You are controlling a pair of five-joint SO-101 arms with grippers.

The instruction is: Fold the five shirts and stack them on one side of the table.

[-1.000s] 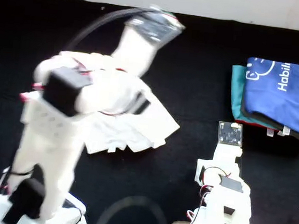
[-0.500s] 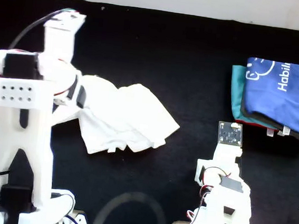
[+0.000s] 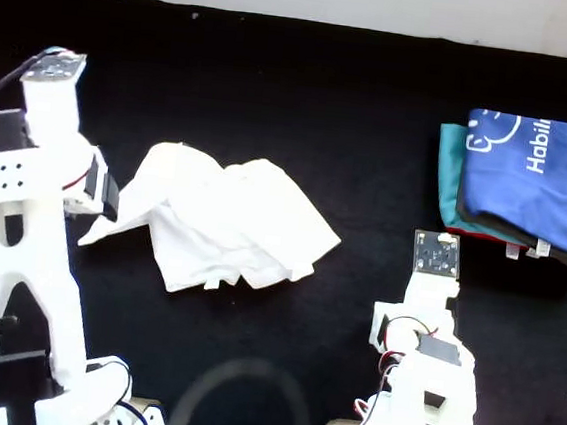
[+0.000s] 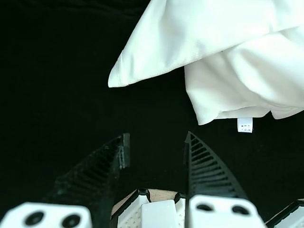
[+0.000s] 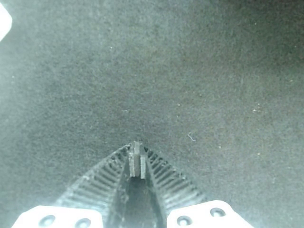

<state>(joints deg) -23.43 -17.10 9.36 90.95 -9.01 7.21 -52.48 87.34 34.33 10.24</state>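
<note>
A: When you look from above, where is the white shirt (image 3: 222, 222) lying?

B: It lies crumpled on the black tabletop (image 3: 325, 96), between the two arms and nearer to the left arm (image 3: 22, 217). The stack of folded shirts (image 3: 527, 186) is at the far right side, with a blue one on top. The picture edge cuts the stack, so I cannot count its layers.

A: And the left gripper (image 4: 156, 137)?

B: Its wrist camera makes this plain. The jaws are spread apart with nothing between them, just beside a loose corner of the white shirt and not touching it. A small label (image 4: 244, 125) hangs at the hem; from above it is hard to make out.

A: What about the right gripper (image 5: 137, 159)?

B: It is pressed closed on nothing, over bare tabletop. In the high view the right arm (image 3: 427, 337) hides these jaws. A white corner (image 5: 4, 21) sits at the edge of its wrist view; I cannot tell what it is.
</note>
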